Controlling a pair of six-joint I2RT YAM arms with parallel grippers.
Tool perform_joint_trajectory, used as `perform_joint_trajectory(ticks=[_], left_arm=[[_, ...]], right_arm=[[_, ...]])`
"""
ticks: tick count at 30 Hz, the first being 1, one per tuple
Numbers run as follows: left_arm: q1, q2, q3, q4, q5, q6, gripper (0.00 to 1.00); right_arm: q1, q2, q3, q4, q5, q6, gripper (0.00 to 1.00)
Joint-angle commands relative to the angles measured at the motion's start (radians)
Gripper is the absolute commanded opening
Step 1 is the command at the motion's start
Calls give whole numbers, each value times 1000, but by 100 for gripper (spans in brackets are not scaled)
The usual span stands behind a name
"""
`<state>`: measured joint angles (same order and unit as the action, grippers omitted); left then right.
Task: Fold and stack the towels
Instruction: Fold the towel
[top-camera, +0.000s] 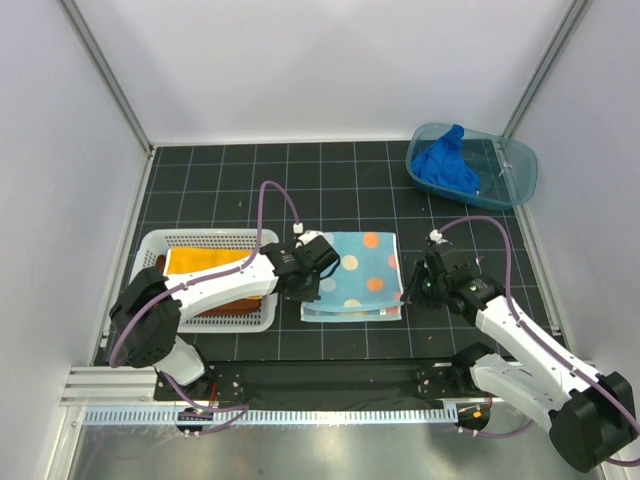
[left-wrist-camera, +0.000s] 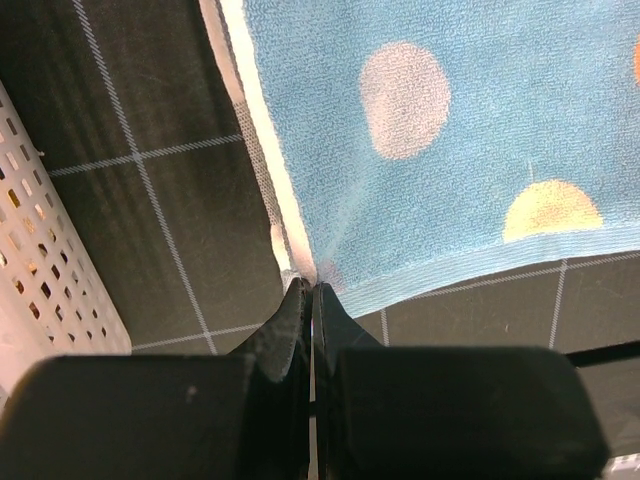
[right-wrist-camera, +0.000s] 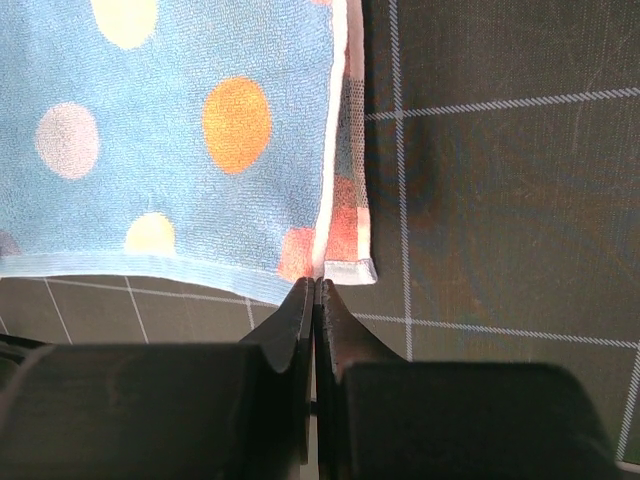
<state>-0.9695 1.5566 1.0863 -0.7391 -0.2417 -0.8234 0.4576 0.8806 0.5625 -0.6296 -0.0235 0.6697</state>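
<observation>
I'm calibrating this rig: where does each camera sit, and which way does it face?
Top external: above and behind the arms, looking down at the table, spotted towel, white basket and blue tub; both arms show.
Left wrist: on the left arm, looking along the shut left hand at a towel corner beside the basket.
Right wrist: on the right arm, looking along the shut right hand at a right-side towel corner.
Shared: all three show the spotted towel.

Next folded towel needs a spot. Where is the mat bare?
Bare: the far mat between white basket and blue tub, beyond the spotted towel. Crowded: near side, where left claw and right claw pinch that towel's corners.
</observation>
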Motion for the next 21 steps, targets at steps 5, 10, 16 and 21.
perform_joint_trajectory(ticks=[5, 10, 16, 21], left_arm=[[-15, -9, -11, 9, 8, -14, 0], [-18, 11, -32, 40, 19, -26, 0], [-18, 33, -52, 63, 27, -33, 0], [-18, 48, -74, 81, 35, -31, 0]], right_arm=[[13, -17, -12, 14, -9, 22, 1], [24, -5, -44, 34, -9, 33, 1], [32, 4, -62, 38, 0, 36, 1], [33, 44, -79, 63, -12, 37, 1]])
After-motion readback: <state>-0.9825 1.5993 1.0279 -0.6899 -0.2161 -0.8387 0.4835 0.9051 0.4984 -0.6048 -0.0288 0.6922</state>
